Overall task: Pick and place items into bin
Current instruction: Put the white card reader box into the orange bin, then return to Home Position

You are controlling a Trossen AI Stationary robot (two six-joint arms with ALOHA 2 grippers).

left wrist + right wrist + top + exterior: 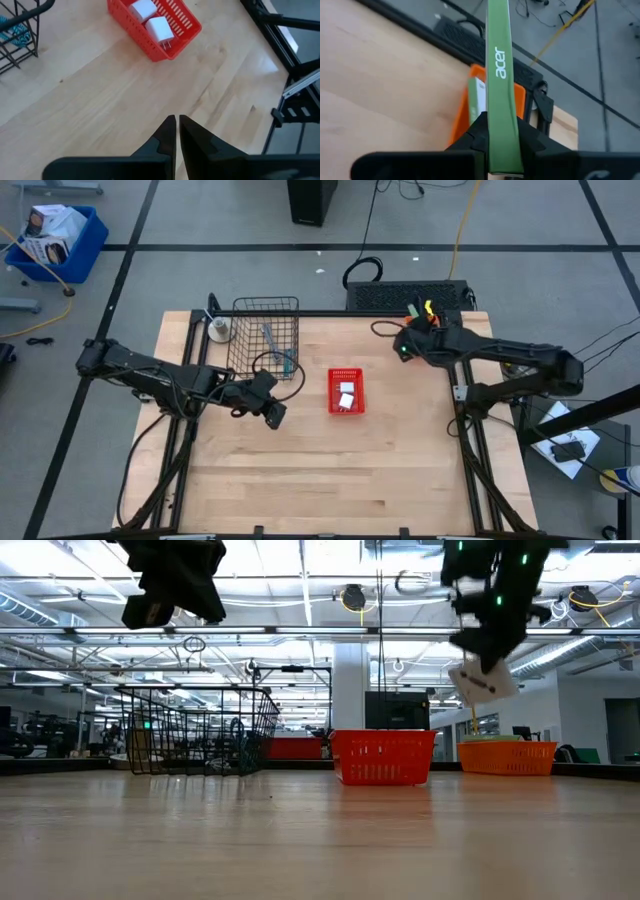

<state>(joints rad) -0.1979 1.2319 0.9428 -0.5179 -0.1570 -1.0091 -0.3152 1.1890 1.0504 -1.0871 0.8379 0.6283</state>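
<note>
Right gripper holds a packet at the table's far right corner

The right gripper [408, 342] hangs above the orange bin [470, 107], its fingers [530, 137] clamped on a flat green-edged packet [499, 70] standing upright between them. The left gripper [272, 412], fingers pressed together and empty, hovers near the table's [320, 470] middle, beside the red basket [333, 380] holding two white blocks [160, 28].

Bare table [330, 470] lies open; only the red bin [346, 391] (centre), orange bin and wire basket [264, 335] obstruct.
</note>
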